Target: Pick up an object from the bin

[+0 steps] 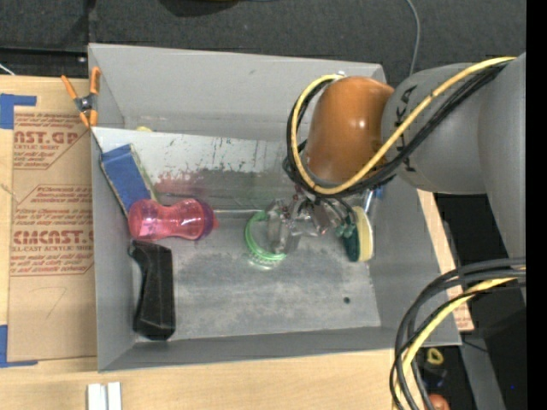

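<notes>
My gripper point(286, 225) hangs under the orange wrist cover in the middle of the bin, low over the floor. Right beneath it, slightly to its left, lies a clear green ring point(259, 246), like a roll of tape; the gripper's tip overlaps the ring's right rim. Just to the gripper's right a green and pale yellow sponge-like piece point(360, 237) stands on edge, partly hidden by the wrist.
A pink plastic bottle point(171, 219) lies on its side at the left. A blue block point(126, 176) leans on the left wall behind it. A black handle-shaped thing point(154, 290) lies in the front left corner. The arm covers the bin's right rear.
</notes>
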Robot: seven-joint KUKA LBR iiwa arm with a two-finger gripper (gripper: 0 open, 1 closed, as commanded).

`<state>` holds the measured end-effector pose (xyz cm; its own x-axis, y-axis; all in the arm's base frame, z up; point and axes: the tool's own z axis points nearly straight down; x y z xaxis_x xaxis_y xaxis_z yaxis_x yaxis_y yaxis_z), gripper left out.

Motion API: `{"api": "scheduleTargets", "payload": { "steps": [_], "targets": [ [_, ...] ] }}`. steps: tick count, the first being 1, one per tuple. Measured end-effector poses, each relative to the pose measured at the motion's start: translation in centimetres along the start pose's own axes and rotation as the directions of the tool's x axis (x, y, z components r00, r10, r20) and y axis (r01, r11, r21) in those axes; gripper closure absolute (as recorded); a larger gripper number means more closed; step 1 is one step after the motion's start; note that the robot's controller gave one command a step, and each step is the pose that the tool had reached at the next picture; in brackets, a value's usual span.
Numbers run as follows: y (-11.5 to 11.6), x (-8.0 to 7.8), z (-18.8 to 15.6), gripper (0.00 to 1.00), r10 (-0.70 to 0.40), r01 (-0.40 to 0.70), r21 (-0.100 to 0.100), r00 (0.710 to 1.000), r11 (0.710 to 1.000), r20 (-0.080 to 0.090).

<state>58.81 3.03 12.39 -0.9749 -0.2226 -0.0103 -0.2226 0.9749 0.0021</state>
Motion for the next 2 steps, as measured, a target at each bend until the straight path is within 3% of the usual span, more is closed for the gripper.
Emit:
{"api": "scheduleTargets", "payload": {
  "steps": [1, 2],
  "targets": [
    [3.68, 0.76, 3.39, 0.0, -0.154, 0.154, -0.002, 0.988, 0.988, -0.001],
    [3.57, 0.72, 3.29, 1.0, -0.152, 0.152, -0.002, 0.988, 0.988, 0.001]
  ]
}}
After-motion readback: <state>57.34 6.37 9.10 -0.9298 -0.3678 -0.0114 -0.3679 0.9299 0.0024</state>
